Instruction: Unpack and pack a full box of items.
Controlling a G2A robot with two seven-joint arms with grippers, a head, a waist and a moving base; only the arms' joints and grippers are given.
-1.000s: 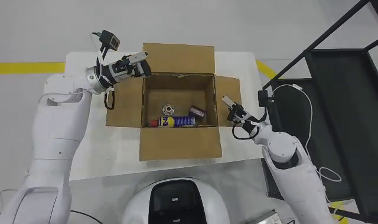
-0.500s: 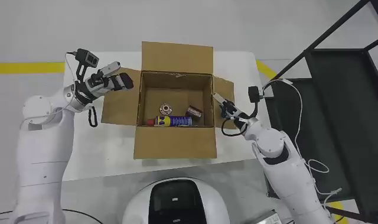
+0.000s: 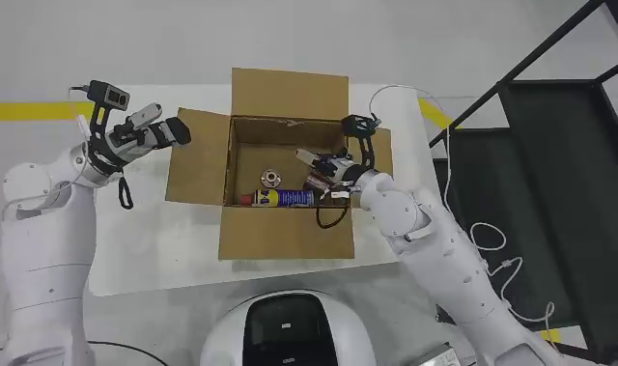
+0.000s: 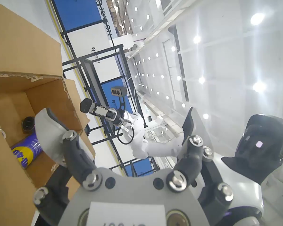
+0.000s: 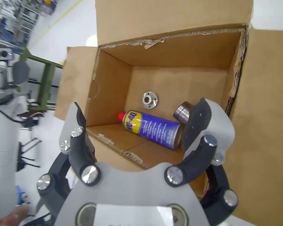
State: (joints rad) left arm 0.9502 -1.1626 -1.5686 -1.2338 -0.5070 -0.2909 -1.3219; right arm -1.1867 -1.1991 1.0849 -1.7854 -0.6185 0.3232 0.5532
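The open box (image 3: 290,239) on the bench (image 3: 193,260) holds a spray can (image 5: 153,130), flange (image 5: 150,99) and metal cylinder (image 5: 181,112). The right gripper (image 5: 139,108) hovers released over its right side, the left gripper (image 3: 170,122) released and empty left of it.

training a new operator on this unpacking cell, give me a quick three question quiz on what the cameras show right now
1. Multiple choice: which tool hangs over the open box? A) left B) right C) both
2. True or false: the spray can stands upright in the box.
3. Fill in: the box holds ___ items.

Key
1. B. The right tool is over the box, open; the left tool, also open, is off to the side above the table.
2. False. It lies on its side.
3. Three: the spray can, a metal flange and a metal cylinder.
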